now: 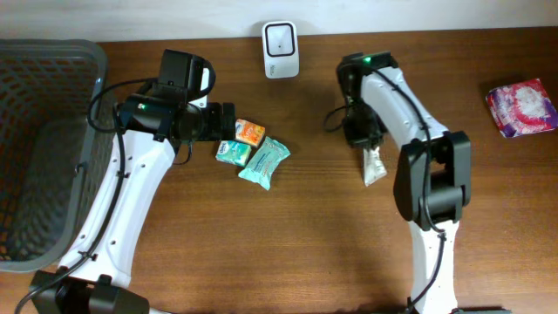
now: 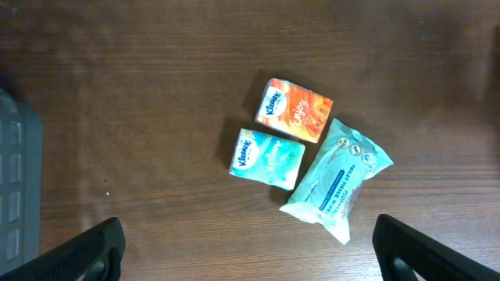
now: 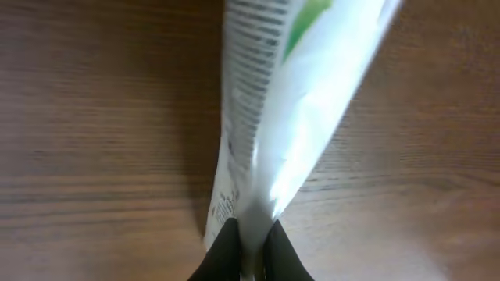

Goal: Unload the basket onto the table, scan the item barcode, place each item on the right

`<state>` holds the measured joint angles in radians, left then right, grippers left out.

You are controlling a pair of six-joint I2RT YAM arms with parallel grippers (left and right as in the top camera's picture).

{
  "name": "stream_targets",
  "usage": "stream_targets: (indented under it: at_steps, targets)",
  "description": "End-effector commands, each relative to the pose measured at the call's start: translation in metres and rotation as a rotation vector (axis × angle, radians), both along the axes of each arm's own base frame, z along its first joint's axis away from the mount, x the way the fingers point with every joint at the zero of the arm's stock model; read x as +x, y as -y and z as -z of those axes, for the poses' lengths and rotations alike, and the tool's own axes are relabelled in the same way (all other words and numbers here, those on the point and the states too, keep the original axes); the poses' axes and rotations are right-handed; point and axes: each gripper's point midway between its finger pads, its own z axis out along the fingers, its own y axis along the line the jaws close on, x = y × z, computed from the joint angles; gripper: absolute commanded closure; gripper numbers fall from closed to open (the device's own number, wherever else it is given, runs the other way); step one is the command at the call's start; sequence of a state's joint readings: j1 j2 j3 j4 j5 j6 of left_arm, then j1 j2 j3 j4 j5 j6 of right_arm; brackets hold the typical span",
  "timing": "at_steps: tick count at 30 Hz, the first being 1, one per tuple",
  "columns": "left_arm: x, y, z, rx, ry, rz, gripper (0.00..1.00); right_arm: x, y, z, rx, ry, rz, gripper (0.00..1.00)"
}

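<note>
My right gripper (image 3: 250, 238) is shut on the edge of a white and green packet (image 3: 289, 94) with a barcode strip printed along its side. From above, that packet (image 1: 373, 165) hangs below the right gripper (image 1: 366, 144), right of the table's middle. A white scanner (image 1: 281, 38) stands at the back edge. My left gripper (image 2: 250, 250) is open and empty, hovering over an orange tissue pack (image 2: 298, 110), a teal tissue pack (image 2: 267, 159) and a teal wipes pouch (image 2: 337, 179). Overhead, the left gripper (image 1: 225, 124) sits just left of that cluster.
A dark mesh basket (image 1: 35, 148) fills the left side of the table. A pink and red packet (image 1: 521, 106) lies at the far right edge. The same basket's corner (image 2: 16, 187) shows at the left of the left wrist view.
</note>
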<state>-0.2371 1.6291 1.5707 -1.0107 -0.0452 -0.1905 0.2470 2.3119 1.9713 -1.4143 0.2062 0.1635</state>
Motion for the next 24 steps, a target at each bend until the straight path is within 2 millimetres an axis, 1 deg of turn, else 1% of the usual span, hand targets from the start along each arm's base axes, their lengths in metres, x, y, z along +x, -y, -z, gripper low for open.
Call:
stream_targets:
  at_steps: [1,2,3,4,5,6,7,8,9,10,11,12,13,14,16,17,18,19,20,21,22,23,24]
  targets:
    - [0.000,-0.001,-0.001,0.005,0.004,0.003,0.01,0.000,-0.053,-0.010,0.010,0.080,-0.093,0.86]
    - [0.000,-0.001,-0.001,0.005,0.004,0.003,0.01,-0.005,-0.099,-0.006,0.133,0.089,-0.138,0.82]
    - [0.000,-0.001,-0.001,0.005,0.004,0.003,0.01,-0.006,-0.115,-0.005,0.161,0.101,-0.164,0.57]
    - [0.000,-0.001,-0.001,0.005,0.004,0.003,0.01,-0.006,-0.124,-0.007,0.167,0.115,-0.175,0.27]
    - [0.000,-0.001,-0.002,0.005,0.004,0.003,0.01,-0.004,-0.124,-0.012,0.171,0.125,-0.134,0.17]
    - [0.000,-0.001,-0.001,0.005,0.004,0.003,0.01,-0.002,-0.118,-0.019,0.168,0.127,-0.089,0.12]
    - [0.000,-0.001,-0.001,0.005,0.004,0.003,0.01,0.004,-0.107,-0.031,0.182,0.130,-0.052,0.08]
    - [0.000,-0.001,-0.001,0.005,0.004,0.003,0.01,0.011,-0.095,-0.038,0.199,0.136,-0.011,0.01]
    - [0.000,-0.001,-0.001,0.005,0.004,0.003,0.01,0.020,-0.074,-0.038,0.212,0.139,0.018,0.01]
    - [0.000,-0.001,-0.001,0.005,0.004,0.003,0.01,0.023,-0.062,-0.035,0.214,0.129,0.027,0.01]
    - [0.000,-0.001,-0.001,0.005,0.004,0.003,0.01,0.021,-0.059,-0.028,0.261,0.099,-0.007,0.01]
    - [0.000,-0.001,-0.001,0.005,0.004,0.003,0.01,0.016,-0.068,-0.017,0.359,0.059,-0.060,0.01]
    - [0.000,-0.001,-0.001,0.005,0.004,0.003,0.01,0.015,-0.070,-0.009,0.368,0.056,-0.057,0.00]
    - [0.000,-0.001,-0.001,0.005,0.004,0.003,0.01,0.014,-0.071,0.003,0.368,0.058,-0.062,0.04]
    - [0.000,-0.001,-0.001,0.005,0.004,0.003,0.01,0.014,-0.073,0.028,0.371,0.075,-0.059,0.29]
    - [0.000,-0.001,-0.001,0.005,0.004,0.003,0.01,0.014,-0.073,0.036,0.370,0.083,-0.034,0.51]
    - [0.000,-0.001,-0.001,0.005,0.004,0.003,0.01,0.015,-0.073,0.041,0.366,0.097,0.008,0.89]
    - [0.000,-0.001,-0.001,0.005,0.004,0.003,0.01,0.026,-0.076,0.036,0.377,0.138,0.030,0.96]
    - [0.000,-0.001,-0.001,0.005,0.004,0.003,0.01,0.038,-0.079,0.025,0.388,0.177,0.022,0.96]
    - [0.000,0.000,-0.002,0.005,0.004,0.003,0.01,0.052,-0.083,0.008,0.402,0.224,0.014,0.96]
    - [0.000,-0.001,-0.001,0.005,0.004,0.003,0.01,0.071,-0.088,-0.015,0.422,0.295,0.003,0.96]
    - [0.000,-0.001,-0.001,0.005,0.004,0.003,0.01,0.099,-0.095,-0.052,0.456,0.413,-0.018,0.96]
    - [0.000,-0.001,-0.001,0.005,0.004,0.003,0.01,0.116,-0.100,-0.072,0.478,0.491,-0.031,0.96]
